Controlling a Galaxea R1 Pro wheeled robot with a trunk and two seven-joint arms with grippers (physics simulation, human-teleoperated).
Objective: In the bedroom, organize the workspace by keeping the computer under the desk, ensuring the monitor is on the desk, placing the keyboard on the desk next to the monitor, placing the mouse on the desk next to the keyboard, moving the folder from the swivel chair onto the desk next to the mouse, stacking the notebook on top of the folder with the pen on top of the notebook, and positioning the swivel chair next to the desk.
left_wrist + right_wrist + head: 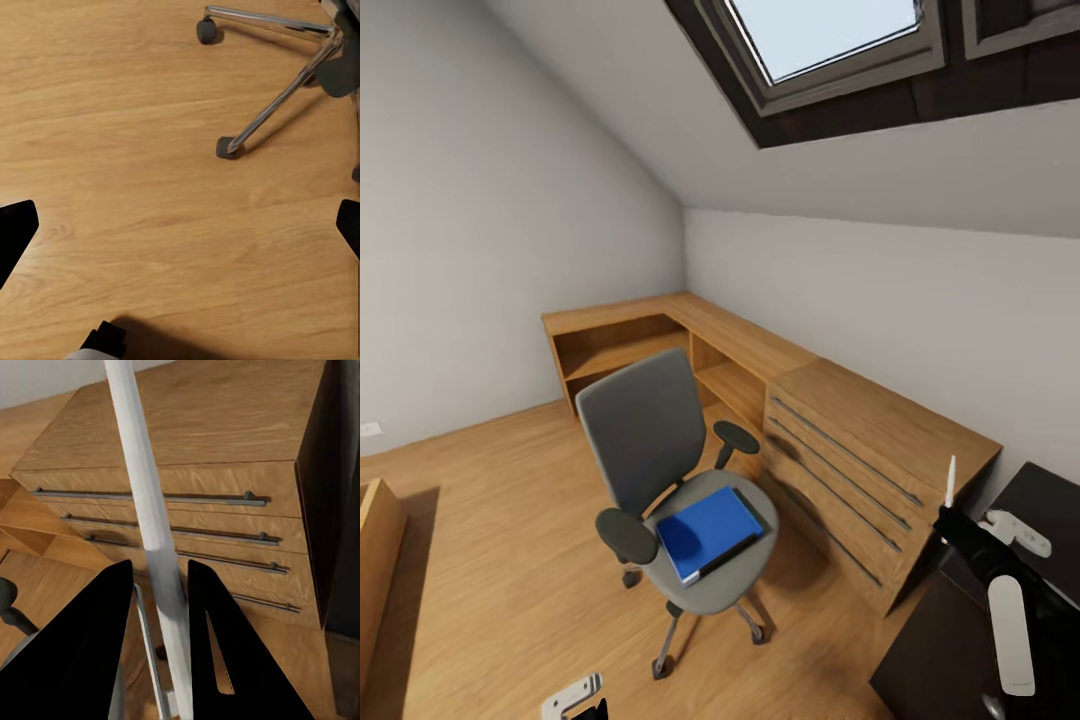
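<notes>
Right gripper (161,607) has its fingers (82,645) closed narrow on the pen (150,525) — the white stick pokes up past the tips in the head view. Left gripper (180,225): fingers spread wide, holding nothing, hanging over the wood floor (135,112) near the swivel chair (650,440) base. The folder (710,533) lies flat on the chair seat, still not moved. A corner of the desk (1050,500) shows beside the wooden drawer cabinet (860,450). Notebook, monitor, keyboard and mouse can't be placed from here.

Risk — the pen is held near one end and could swivel or slip out on a fast swing. Set on the desk before folder and notebook are stacked, it may roll off.
</notes>
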